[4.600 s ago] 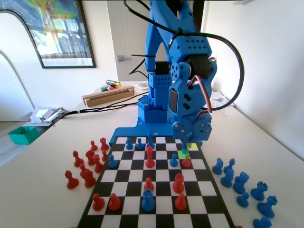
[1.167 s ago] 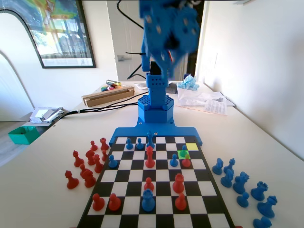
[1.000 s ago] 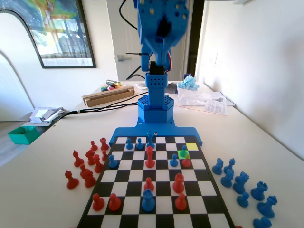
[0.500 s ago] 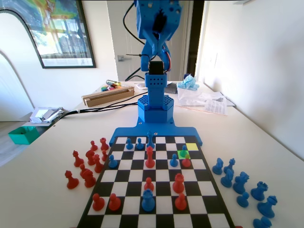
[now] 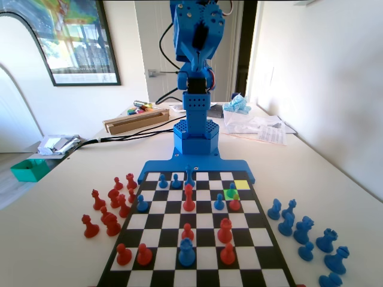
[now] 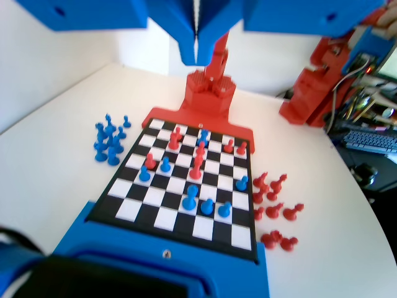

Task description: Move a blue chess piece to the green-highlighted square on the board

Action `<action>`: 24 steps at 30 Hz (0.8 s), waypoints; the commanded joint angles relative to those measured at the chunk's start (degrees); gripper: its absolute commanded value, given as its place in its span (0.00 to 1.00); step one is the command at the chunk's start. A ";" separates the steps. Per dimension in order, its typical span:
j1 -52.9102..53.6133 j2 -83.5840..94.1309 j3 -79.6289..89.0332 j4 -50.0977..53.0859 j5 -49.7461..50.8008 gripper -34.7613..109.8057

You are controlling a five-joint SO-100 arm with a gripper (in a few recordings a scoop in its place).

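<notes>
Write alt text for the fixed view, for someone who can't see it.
A blue pawn stands on the green-highlighted square of the board, a red piece just in front. The blue arm is raised, its pincer high above the board.

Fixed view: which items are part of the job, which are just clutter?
Job: blue chess piece on the green-highlighted square; board; gripper, raised and shut.

Clutter: captured red pieces, captured blue pieces, green tray, cardboard box, papers.
</notes>
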 commanded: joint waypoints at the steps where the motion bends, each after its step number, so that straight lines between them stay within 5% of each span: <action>1: -0.18 2.29 -0.09 -1.58 0.18 0.25; 24: 0.79 9.23 0.35 -3.34 0.79 0.25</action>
